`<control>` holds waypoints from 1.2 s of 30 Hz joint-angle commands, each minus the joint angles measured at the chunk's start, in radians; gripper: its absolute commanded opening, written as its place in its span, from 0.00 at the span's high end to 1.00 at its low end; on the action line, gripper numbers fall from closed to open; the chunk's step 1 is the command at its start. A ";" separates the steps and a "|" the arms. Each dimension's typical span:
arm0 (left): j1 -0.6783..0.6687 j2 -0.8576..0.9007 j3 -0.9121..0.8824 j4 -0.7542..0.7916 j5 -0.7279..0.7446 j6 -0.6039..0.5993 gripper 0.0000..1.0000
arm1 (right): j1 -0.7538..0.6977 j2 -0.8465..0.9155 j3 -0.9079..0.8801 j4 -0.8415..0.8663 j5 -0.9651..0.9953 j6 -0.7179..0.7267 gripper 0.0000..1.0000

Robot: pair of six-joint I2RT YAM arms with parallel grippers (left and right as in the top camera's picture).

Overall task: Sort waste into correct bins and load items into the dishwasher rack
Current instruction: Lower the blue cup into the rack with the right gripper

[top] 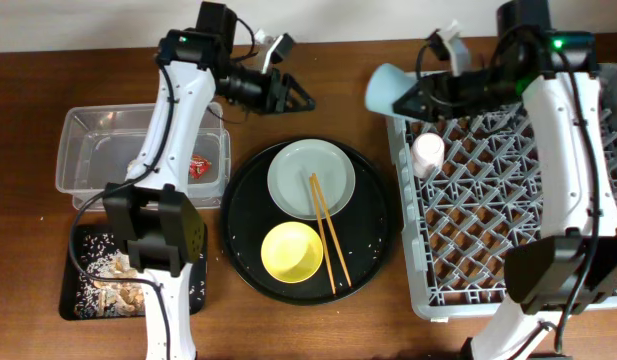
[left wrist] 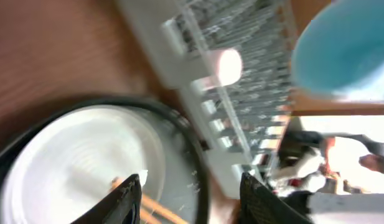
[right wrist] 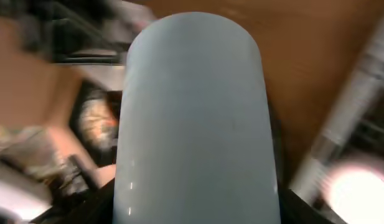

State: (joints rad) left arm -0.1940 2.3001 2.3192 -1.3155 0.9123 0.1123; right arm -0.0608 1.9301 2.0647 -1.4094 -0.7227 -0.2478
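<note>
My right gripper is shut on the blue cup, held on its side above the dishwasher rack's far left corner; the cup fills the right wrist view. The pink cup stands in the rack. My left gripper is open and empty above the table, behind the round black tray. The grey-green plate, yellow bowl and two chopsticks lie on that tray. The red wrapper lies in the clear tub. Food scraps lie in the small black tray.
The left arm's base stands over the small black tray's right side. The right arm's base stands over the rack's right side.
</note>
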 commanded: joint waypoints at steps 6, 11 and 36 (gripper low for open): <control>-0.019 -0.006 0.017 -0.066 -0.254 0.005 0.50 | -0.045 -0.010 0.013 0.011 0.707 0.309 0.44; -0.053 -0.006 0.017 -0.067 -0.308 0.006 0.50 | -0.047 0.015 0.013 0.024 0.791 0.309 0.44; -0.061 -0.006 0.017 -0.058 -0.307 0.005 0.50 | -0.116 0.205 0.010 0.093 0.780 0.309 0.43</control>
State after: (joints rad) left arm -0.2588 2.3001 2.3192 -1.3762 0.6090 0.1123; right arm -0.1745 2.1162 2.0644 -1.3182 0.0555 0.0528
